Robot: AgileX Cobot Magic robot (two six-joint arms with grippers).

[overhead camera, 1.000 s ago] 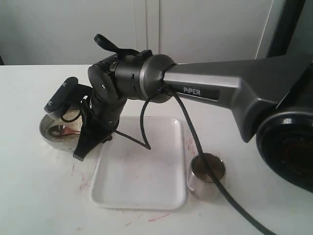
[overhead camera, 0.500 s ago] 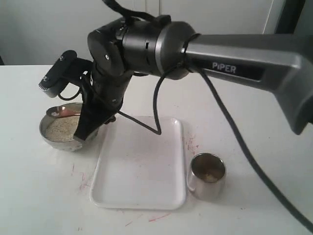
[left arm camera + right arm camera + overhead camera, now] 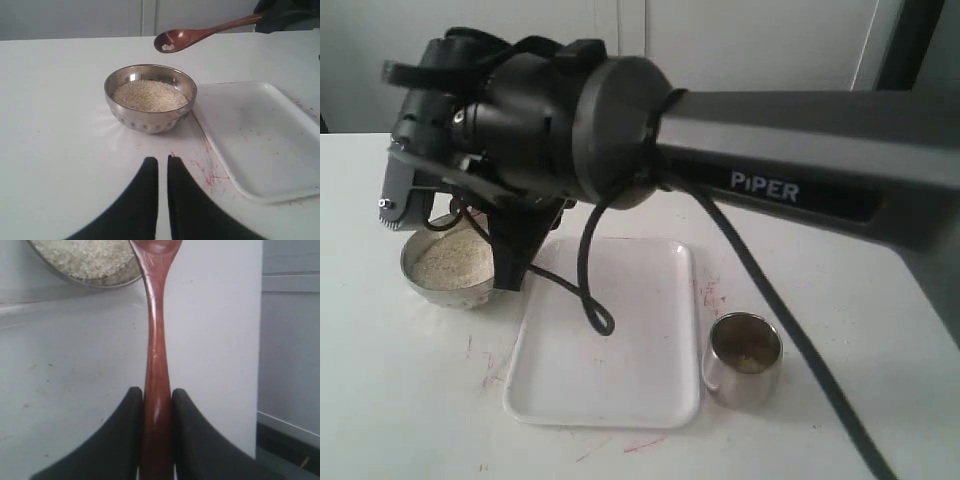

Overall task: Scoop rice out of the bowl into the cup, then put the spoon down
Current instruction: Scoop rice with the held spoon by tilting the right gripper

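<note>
Left wrist view: spoon (image 3: 177, 39) hangs above bowl (image 3: 150, 120), few grains of rice (image 3: 168, 47) aboard.
Right jaws clamp its handle; left jaws nearly closed, empty. We would take it back down to the bowl for more rice.

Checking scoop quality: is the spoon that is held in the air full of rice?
No. The spoon carries only a few grains of rice near its tip, and the rest of its hollow is bare.

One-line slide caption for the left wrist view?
Spoon with a few grains in the air beyond the bowl of rice, white tray alongside.
</note>
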